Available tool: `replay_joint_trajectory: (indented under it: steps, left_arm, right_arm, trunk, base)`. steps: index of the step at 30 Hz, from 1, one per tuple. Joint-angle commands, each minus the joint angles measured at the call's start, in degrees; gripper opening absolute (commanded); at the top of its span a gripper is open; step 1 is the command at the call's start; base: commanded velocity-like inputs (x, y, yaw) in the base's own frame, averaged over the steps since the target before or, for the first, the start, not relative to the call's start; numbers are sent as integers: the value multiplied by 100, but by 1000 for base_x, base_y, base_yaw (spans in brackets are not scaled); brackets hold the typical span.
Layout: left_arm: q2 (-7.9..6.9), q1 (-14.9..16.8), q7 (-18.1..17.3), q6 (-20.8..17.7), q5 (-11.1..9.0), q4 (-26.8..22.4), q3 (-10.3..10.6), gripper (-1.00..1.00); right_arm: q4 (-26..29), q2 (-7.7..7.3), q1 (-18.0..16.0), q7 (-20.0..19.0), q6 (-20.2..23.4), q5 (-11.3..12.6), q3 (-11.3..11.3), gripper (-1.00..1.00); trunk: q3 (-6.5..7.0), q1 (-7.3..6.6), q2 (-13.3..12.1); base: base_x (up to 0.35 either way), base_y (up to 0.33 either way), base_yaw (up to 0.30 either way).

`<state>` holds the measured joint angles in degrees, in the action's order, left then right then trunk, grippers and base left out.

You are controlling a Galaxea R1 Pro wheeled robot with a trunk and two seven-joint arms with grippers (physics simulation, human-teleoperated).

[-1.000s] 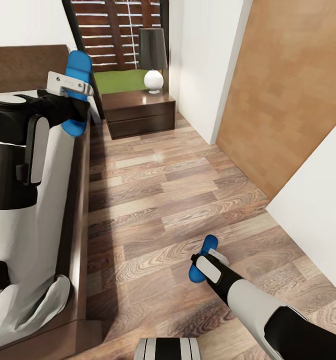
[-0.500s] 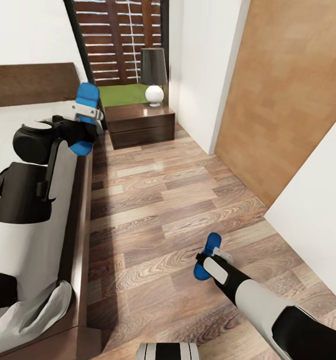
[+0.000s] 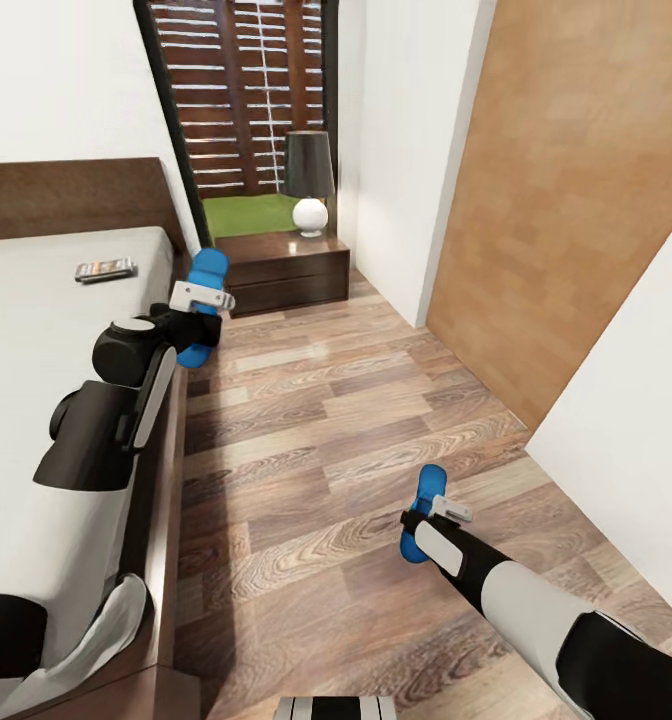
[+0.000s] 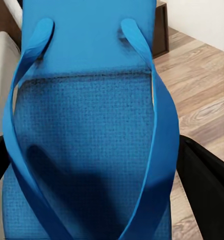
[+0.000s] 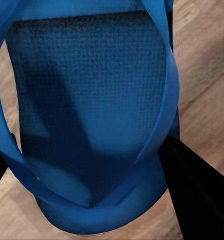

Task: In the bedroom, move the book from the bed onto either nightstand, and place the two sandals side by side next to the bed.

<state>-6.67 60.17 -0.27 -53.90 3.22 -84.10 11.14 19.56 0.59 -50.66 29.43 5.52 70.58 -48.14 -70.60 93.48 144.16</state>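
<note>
The book [image 3: 104, 269] lies on the grey mattress of the bed [image 3: 36, 330], close to the headboard. My left gripper [image 3: 202, 299] is shut on one blue sandal [image 3: 204, 276] [image 4: 92, 140], holding it just off the bed's side edge, a short way in front of the nightstand [image 3: 281, 268]. My right gripper [image 3: 434, 511] is shut on the other sandal [image 3: 422, 512] [image 5: 92, 100] low over the wood floor, well away from the bed. I cannot tell if that sandal touches the floor.
A lamp [image 3: 308, 180] with a dark shade and white base stands on the nightstand before the black-framed window. A white wall corner [image 3: 406, 200] and a wooden panel [image 3: 566, 200] bound the floor on the right. Open wood floor [image 3: 326, 400] lies between bed and wall.
The head view has shifted, and the book has come into sight from behind my left arm. My left arm has carried its sandal down and to the right, from over the bed to its side edge. The right arm has barely moved.
</note>
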Motion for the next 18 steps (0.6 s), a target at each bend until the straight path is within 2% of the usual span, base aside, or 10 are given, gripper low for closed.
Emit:
replay_joint_trajectory:
  steps: [1, 6, 18]
  left_arm:
    - [-4, -10, -11, -1, 31, 14, 9, -100]
    - [-1, -55, -50, 58, 20, 64, -11, -100]
    - [-1, -74, -24, 73, 53, 90, 16, -100]
  right_arm:
    - [8, -23, -5, 45, 31, 15, -68, -100]
    - [11, -83, -5, 46, 28, 17, -169, -100]
    - [-2, -109, -5, 46, 28, 13, -203, -100]
  trunk:
    - [18, -3, 0]
    - [129, -16, -6]
    - [395, -47, -22]
  base:
    - [0, 0, 0]
    - [0, 0, 0]
    - [0, 0, 0]
